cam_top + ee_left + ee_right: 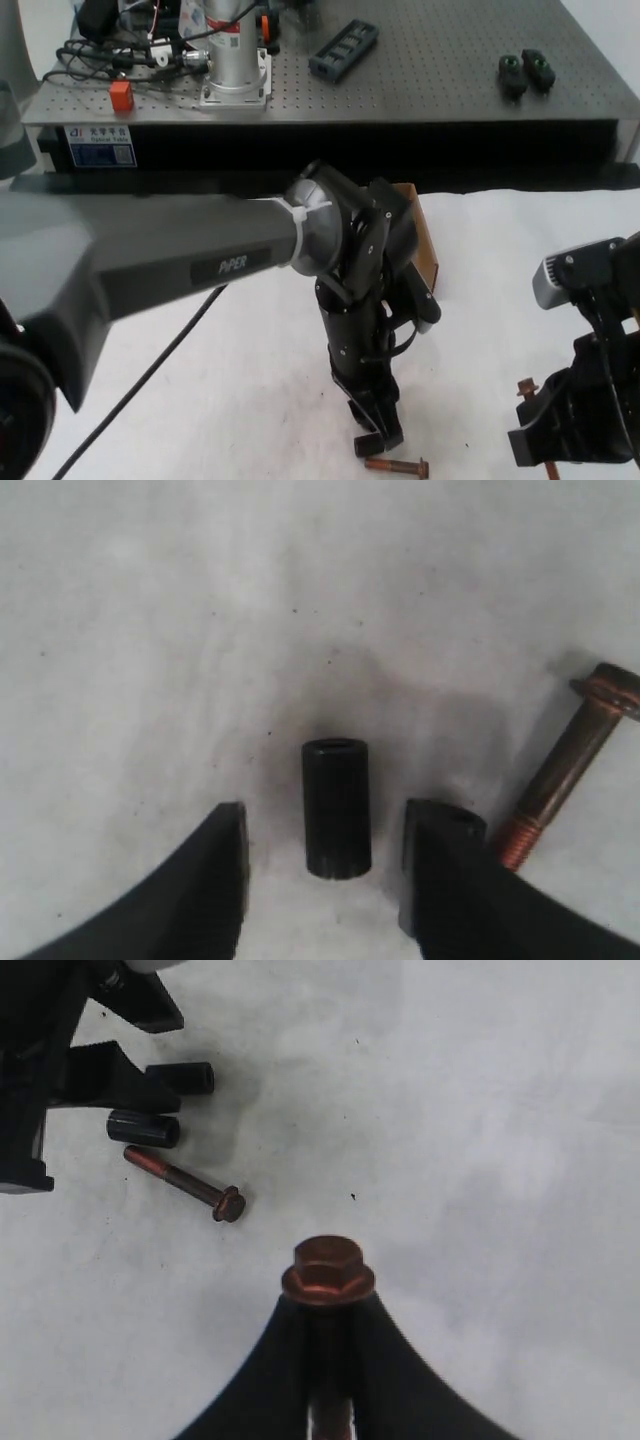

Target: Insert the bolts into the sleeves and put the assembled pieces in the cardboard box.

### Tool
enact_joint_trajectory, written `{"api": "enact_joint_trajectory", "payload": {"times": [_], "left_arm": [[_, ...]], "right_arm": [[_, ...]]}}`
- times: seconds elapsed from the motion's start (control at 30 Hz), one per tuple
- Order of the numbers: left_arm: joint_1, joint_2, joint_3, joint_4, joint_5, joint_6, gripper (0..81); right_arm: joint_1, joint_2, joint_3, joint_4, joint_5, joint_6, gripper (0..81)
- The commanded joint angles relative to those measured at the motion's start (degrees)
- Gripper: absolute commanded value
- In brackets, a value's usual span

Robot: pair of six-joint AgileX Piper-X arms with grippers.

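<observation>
A: Sleeve [337, 808] location, quick?
B: Lies on the table [150, 600], right between the fingers [215, 880] of the left end effector [328, 815]. Spread wide, gap showing on both sides of it.
A: Long axis?
B: Runs along the fingers, pointing away from the wrist, open end on the far side. So closing squeezes across the round side, not end to end. Looks like a fair setup for a pinch.
A: Anything crowding it?
B: Loose bolt [565, 765] just beside one finger, outside the gap, angled, threaded tip nearest that finger. Second sleeve [145, 1127] near that threaded tip too, seen from the right wrist. Could get nudged on closing.
A: Right end effector [328, 1305]?
B: Pinches the held bolt [328, 1268], shank clamped between the fingers, head sticking out past the tips. Hangs well apart from the sleeve, off to its right in the high view.
A: Nearer arm, then?
B: Left, clearly. Straddles it; probably needs only to close, then lift toward the held bolt.
A: Cardboard box [425, 240]?
B: Farther back on the table, behind the left arm, partly hidden. Cannot tell what's inside.
</observation>
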State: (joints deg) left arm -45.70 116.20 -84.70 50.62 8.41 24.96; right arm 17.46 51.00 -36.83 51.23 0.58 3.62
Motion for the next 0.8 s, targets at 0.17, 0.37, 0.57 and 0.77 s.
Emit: {"api": "enact_joint_trajectory", "payload": {"times": [0.17,0.37,0.57,0.77], "left_arm": [[-0.31,2.31,-0.92,-0.05,-0.3,1.25,29.1],[-0.41,2.77,-1.1,-1.32,-1.44,1.25,16.9],[-0.42,0.58,-2.26,-2.21,-1.78,-2.67,0.7],[2.33,-14.1,8.93,-14.76,3.64,-17.59,0.7]], "right_arm": [[-0.34,-0.51,-0.07,-0.08,-0.58,0.26,2.8],[-0.34,-0.51,-0.07,-0.08,-0.58,0.26,2.8],[-0.34,-0.51,-0.07,-3.31,-0.58,0.26,2.8],[-0.34,-3.43,0.85,-16.0,-5.92,4.42,2.8]]}}
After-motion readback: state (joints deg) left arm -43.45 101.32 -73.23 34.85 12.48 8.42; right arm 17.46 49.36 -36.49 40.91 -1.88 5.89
